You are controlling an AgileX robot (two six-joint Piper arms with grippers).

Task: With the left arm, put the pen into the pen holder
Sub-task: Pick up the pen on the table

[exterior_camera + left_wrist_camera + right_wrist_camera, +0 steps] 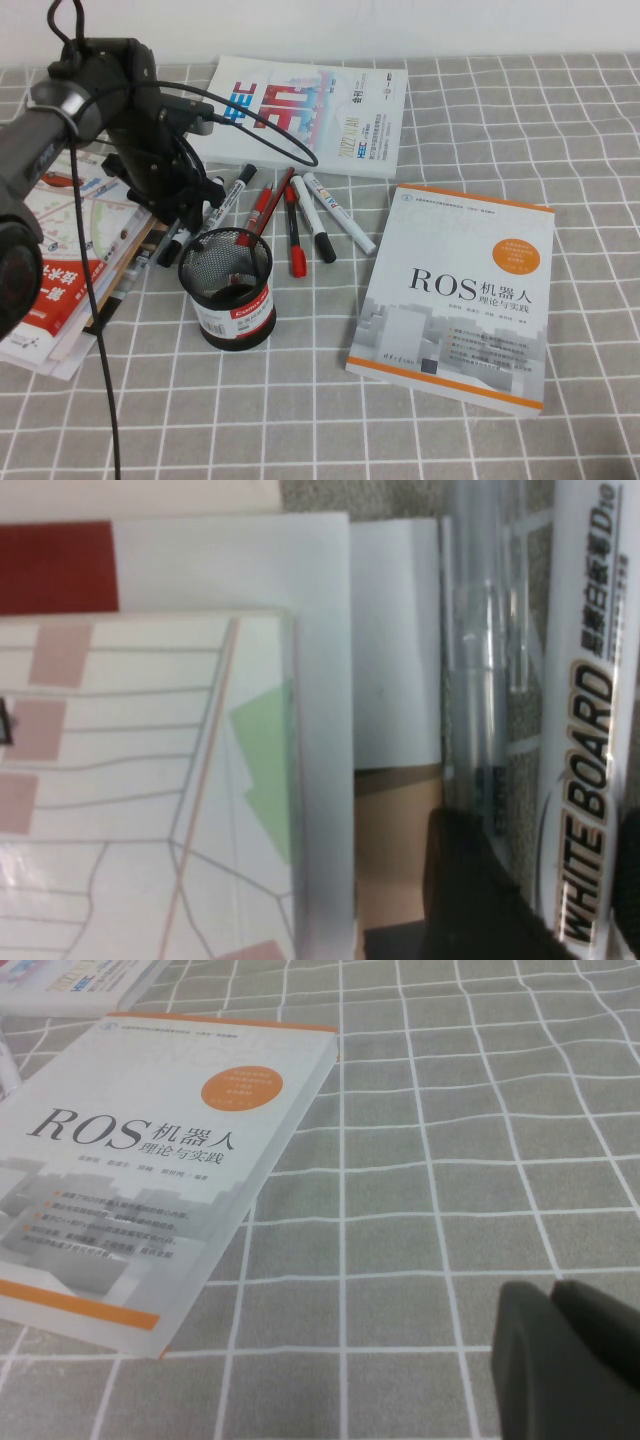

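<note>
the pen holder (227, 289) stands on the table (480, 440) near centre. at its 3 o'clock lies the ros book (455, 295); at 12, a fan of markers and red pens (300, 215), with the magazine (310, 112) behind them. at 9, a stack of papers (70, 260). the left gripper (185, 225) hangs at 11, over the pen (480, 680) lying beside a whiteboard marker (585, 730).

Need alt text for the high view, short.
The black left gripper reaches down with open fingers among markers beside the black wire-mesh pen holder on a grey checked tablecloth. A white ROS book lies to the right; the right gripper is out of this view.
</note>
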